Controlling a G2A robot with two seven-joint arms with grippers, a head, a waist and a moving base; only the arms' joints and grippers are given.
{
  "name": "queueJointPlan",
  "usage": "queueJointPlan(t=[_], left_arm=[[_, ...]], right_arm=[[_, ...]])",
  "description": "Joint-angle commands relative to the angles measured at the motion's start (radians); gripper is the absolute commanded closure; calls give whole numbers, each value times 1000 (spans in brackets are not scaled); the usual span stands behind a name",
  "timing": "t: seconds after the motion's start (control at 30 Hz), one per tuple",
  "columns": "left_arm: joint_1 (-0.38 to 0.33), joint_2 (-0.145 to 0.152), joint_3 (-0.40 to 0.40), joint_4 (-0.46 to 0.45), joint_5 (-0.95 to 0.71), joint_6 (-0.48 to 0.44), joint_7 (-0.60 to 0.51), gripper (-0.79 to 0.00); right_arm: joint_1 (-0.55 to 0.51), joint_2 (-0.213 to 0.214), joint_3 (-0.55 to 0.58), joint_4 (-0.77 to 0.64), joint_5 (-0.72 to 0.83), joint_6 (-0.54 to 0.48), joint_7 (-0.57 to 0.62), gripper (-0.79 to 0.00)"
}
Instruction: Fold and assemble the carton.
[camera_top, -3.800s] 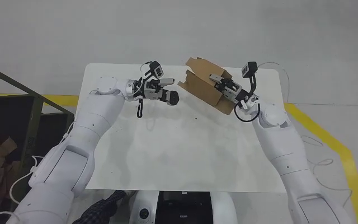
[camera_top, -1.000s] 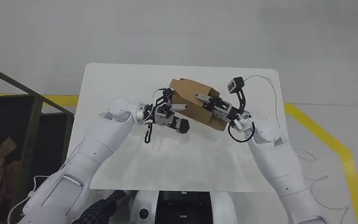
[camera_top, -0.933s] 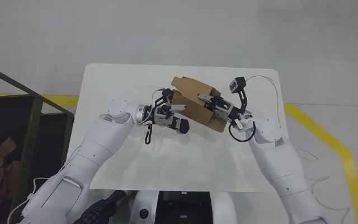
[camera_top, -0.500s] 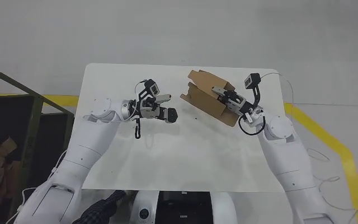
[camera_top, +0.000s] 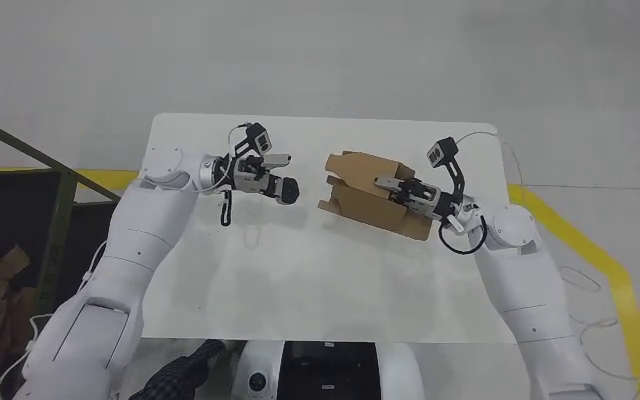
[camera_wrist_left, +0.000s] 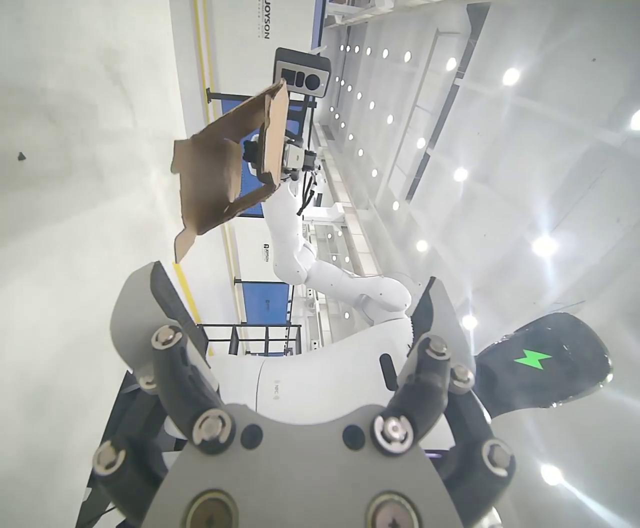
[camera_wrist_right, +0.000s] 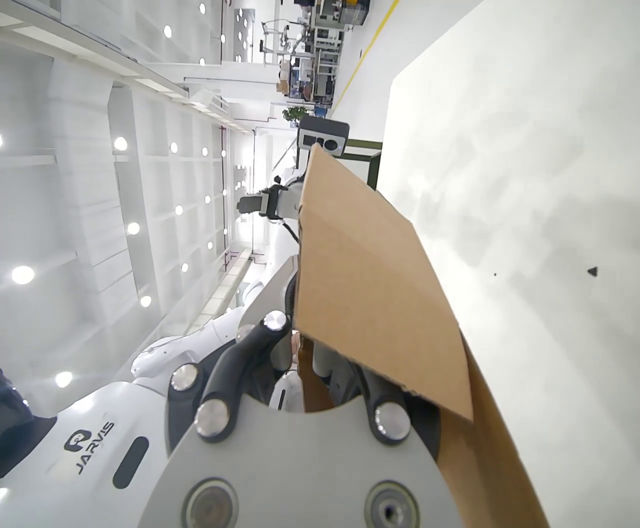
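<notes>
Now the carton (camera_top: 362, 188) is over the right half of the white table (camera_top: 200, 280), and the right gripper (camera_top: 398, 188) holds it there by one wall. Seen from the right wrist, this gripper (camera_wrist_right: 320, 362) is clenched on that wall, with one dark finger on each side of the cardboard. A flat brown panel of the carton (camera_wrist_right: 370, 300) stands out from it over the table (camera_wrist_right: 500, 150). Whether the lowest corner of the carton touches the table top, I cannot tell.

The carton is a half-opened sleeve of brown cardboard, matte and plain, with straight fold lines. From the left wrist, the carton (camera_wrist_left: 220, 170) turns its open end toward the camera. Its inside shows bare cardboard walls, and the end flaps stand loose at different angles, with one small flap bent down at the low corner. The cut edge of one panel shows the thickness of the board.

The left gripper (camera_top: 283, 188) is over the left half of the table, well apart from the carton, and points toward it. It (camera_wrist_left: 295, 310) is released: its fingers (camera_wrist_left: 137, 300) are spread wide. They are pale grey shells with dark inner pads, joined by black links with round metal screws. The table (camera_wrist_left: 75, 150) is smooth and white, with a small dark speck (camera_wrist_left: 20, 156) on it, well apart from the carton.
</notes>
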Motion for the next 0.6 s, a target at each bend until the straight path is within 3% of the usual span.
queueJointPlan(t=[0.0,0.57], left_arm=[[-3,-5,6,7,-24,-8,-10,-785],[-7,-32,56,-1,-69,-21,24,-785]], right_arm=[[3,-1,-8,5,9,0,7,0],[33,-8,-90,45,30,-17,51,0]])
